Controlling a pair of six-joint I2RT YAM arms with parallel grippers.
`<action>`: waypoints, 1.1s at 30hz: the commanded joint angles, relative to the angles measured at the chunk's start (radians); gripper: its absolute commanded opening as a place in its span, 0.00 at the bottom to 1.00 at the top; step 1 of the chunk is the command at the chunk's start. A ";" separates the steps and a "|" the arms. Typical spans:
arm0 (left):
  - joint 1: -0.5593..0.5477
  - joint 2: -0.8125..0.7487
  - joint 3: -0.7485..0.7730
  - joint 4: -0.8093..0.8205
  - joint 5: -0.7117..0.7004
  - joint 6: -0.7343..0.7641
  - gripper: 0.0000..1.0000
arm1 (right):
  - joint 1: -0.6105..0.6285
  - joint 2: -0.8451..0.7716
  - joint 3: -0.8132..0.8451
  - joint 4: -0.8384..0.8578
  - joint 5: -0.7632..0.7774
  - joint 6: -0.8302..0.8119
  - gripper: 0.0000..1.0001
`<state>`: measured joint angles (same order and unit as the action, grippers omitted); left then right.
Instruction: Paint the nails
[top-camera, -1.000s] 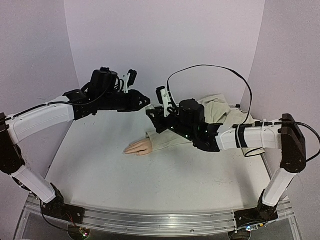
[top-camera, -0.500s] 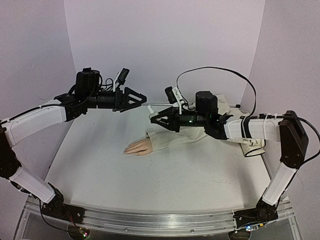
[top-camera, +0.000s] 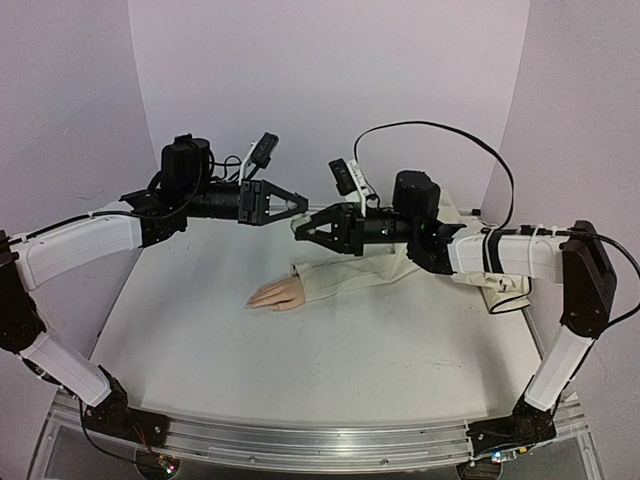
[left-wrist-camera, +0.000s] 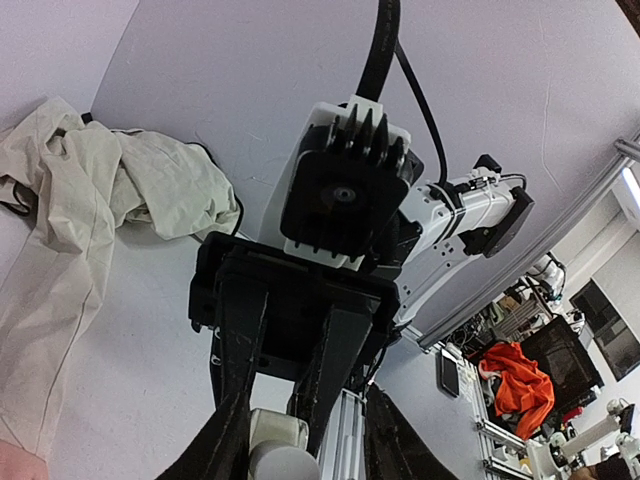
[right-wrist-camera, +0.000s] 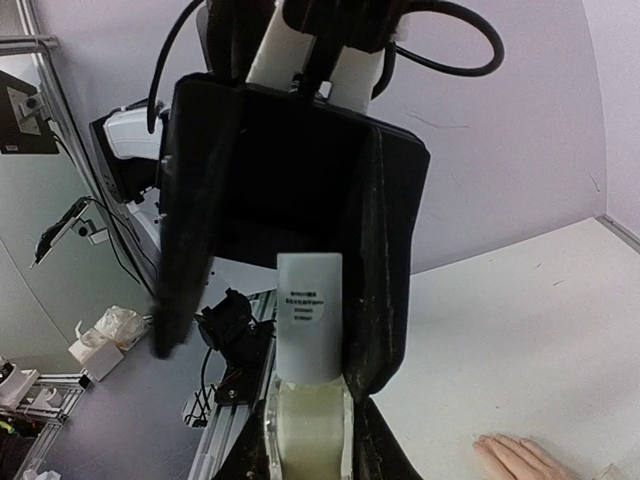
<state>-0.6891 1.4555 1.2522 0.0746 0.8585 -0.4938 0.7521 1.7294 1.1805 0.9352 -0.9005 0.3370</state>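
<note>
Right gripper is clamped on a small white bottle, whose label carries print too fine to read. Left gripper straddles the bottle's top, jaws apart. The nails lie below the grippers, on the fake hand resting on the table.

Right gripper clamped a pale bottle between its fingers. A white labelled cap stood beyond the fingertips. Left gripper faced in, jaws parted about the cap, one finger just beside it, the other apart. Fake hand lay right of the fingers.
</note>
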 joint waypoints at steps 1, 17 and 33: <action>-0.009 -0.045 -0.008 0.056 -0.024 0.026 0.33 | -0.004 -0.013 0.015 0.120 -0.006 0.045 0.00; -0.028 0.020 0.130 -0.364 -0.595 -0.008 0.00 | 0.240 0.118 0.079 0.012 1.808 -0.462 0.00; 0.060 -0.114 -0.012 -0.113 -0.203 0.014 0.79 | 0.011 -0.028 0.028 -0.017 0.132 -0.100 0.00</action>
<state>-0.6537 1.4216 1.2842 -0.2039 0.4915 -0.4957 0.8078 1.7809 1.1915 0.8440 -0.2703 0.0856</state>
